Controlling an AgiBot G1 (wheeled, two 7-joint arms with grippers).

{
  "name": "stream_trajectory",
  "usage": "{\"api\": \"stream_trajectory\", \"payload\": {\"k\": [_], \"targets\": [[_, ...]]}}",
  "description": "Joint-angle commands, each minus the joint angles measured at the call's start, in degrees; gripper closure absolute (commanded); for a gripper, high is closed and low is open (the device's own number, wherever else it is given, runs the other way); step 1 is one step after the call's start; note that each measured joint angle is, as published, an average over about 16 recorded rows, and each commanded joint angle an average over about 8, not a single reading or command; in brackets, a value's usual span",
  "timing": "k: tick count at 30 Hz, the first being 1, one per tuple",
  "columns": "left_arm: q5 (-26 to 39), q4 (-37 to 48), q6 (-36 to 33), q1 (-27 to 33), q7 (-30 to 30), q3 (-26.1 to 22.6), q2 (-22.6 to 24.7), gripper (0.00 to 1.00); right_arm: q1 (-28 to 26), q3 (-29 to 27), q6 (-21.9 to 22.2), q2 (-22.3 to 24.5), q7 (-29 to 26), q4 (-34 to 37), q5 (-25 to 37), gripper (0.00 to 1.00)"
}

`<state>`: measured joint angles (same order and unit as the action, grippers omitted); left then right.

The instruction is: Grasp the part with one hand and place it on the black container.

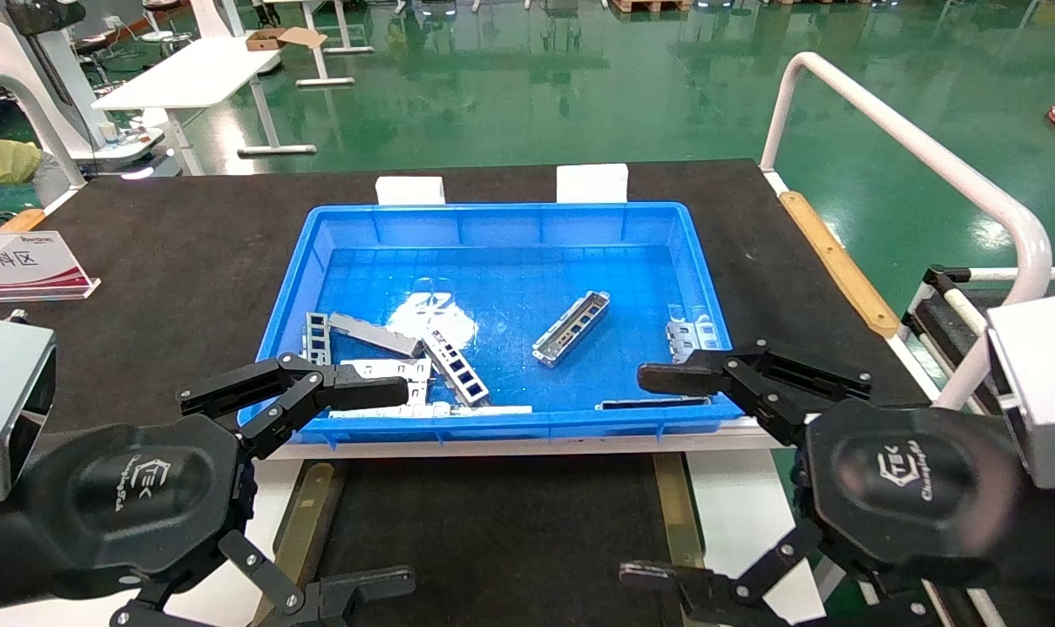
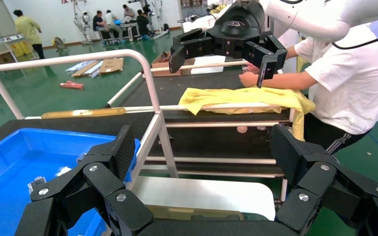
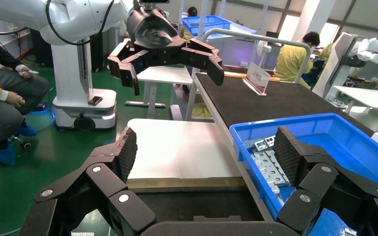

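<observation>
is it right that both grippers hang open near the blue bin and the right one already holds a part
Not quite. In the head view the right gripper is open and empty; the part lies loose in the blue bin. The left gripper is open too.

Left gripper (image 1: 366, 488) and right gripper (image 1: 658, 475) both hover low, side by side, fingers spread wide, holding nothing.
</observation>
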<state>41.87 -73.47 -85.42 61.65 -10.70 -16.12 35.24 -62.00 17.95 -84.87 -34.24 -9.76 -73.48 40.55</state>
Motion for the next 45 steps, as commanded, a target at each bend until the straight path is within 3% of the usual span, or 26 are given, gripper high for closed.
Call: {"api": "stream_trajectory", "payload": {"k": [1, 13, 26, 33, 45], "targets": [[0.0, 0.0, 0.0, 0.0, 0.0, 0.0, -0.1, 0.00, 0.0, 0.0, 0.0, 0.0, 0.0, 0.0, 0.0, 0.00], [3.3, 1.5, 2.3, 2.4, 0.6, -2.1, 4.5, 0.00, 0.0, 0.0, 0.0, 0.0, 0.0, 0.0, 0.0, 0.00], [15.3, 9.1, 9.7, 9.5, 1.9, -8.2, 15.1, 0.00, 0.0, 0.1, 0.0, 0.0, 0.0, 0.0, 0.0, 0.00], [22.5, 16.7, 13.3, 14.3, 2.4, -12.5, 22.5, 0.00, 0.0, 0.1, 0.0, 0.0, 0.0, 0.1, 0.0, 0.00], [30.4, 36.8, 24.9, 21.4, 11.4, -15.5, 36.8, 0.00, -0.1, 0.1, 0.0, 0.0, 0.1, 0.1, -0.1, 0.00]]}}
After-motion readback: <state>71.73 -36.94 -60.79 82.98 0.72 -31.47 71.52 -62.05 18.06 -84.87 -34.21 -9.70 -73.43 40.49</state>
